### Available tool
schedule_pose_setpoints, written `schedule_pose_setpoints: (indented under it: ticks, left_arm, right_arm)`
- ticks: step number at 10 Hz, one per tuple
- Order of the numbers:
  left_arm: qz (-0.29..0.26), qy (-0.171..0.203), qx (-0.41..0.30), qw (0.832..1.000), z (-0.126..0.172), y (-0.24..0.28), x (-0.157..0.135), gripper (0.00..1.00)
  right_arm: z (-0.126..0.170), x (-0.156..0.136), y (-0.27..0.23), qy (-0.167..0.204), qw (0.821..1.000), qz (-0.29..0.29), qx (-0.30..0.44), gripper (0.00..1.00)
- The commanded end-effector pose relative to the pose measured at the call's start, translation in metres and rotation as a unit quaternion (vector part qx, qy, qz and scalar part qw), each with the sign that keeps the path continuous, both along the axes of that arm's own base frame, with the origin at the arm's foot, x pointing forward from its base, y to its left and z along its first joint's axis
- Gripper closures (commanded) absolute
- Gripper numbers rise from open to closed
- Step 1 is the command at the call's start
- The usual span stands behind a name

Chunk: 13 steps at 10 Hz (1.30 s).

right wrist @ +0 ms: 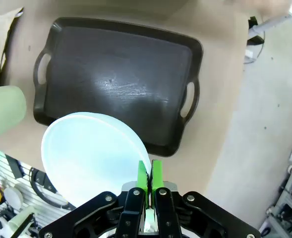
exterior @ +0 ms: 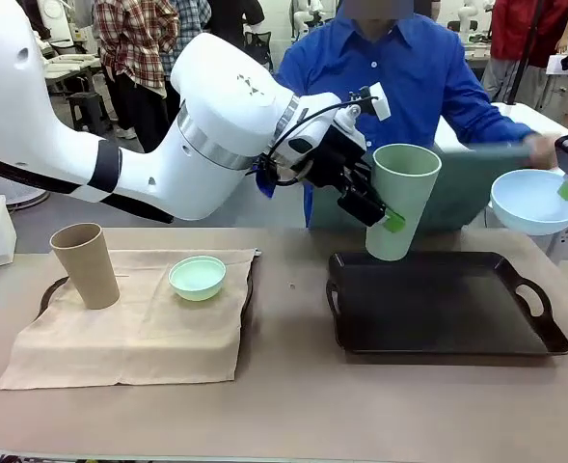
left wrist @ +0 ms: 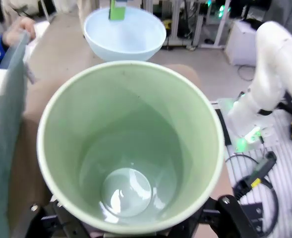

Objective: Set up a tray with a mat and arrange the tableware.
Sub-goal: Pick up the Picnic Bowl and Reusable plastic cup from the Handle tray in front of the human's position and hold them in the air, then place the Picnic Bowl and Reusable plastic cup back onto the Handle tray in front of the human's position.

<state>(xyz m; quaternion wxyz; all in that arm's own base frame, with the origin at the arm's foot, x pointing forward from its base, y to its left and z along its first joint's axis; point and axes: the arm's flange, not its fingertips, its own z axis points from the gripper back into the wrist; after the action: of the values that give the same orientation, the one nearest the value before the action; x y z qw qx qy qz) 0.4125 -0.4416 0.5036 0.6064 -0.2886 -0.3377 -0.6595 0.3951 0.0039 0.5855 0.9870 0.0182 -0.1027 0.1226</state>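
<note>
My left gripper (exterior: 388,216) is clamped on the wall of the sage green cup (exterior: 400,200), holding it tilted in the air above the far left corner of the black tray (exterior: 445,303). From my left wrist camera I look straight down into the cup (left wrist: 131,148), and its inside is bare. My right gripper (right wrist: 149,174) has its green pads pinched tight on the rim of the pale blue bowl (right wrist: 91,156), which hangs off to the right, above and beyond the tray's right handle. The tray (right wrist: 117,84) has nothing on it. Behind it the person holds up a teal mat (exterior: 476,183) with one hand (exterior: 544,149). To my left, the tan cup (exterior: 87,265) and the mint green bowl (exterior: 198,277) sit on a beige cloth (exterior: 129,333) laid over a second tray (exterior: 248,285).
</note>
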Motion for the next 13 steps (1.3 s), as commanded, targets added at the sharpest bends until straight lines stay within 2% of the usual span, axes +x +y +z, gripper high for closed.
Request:
schedule_pose_setpoints:
  ticks: [1, 13]
  left_arm:
    - [-0.004, 0.002, -0.001, 1.0, -0.0016, -0.0046, 0.0021, 1.0]
    - [-0.004, 0.002, -0.001, 1.0, -0.0016, -0.0046, 0.0021, 1.0]
  right_arm:
    - [-0.0047, 0.0028, -0.0019, 0.005, 1.0, -0.003, 0.0, 1.0]
    - [-0.0047, 0.0028, -0.0019, 0.005, 1.0, -0.003, 0.0, 1.0]
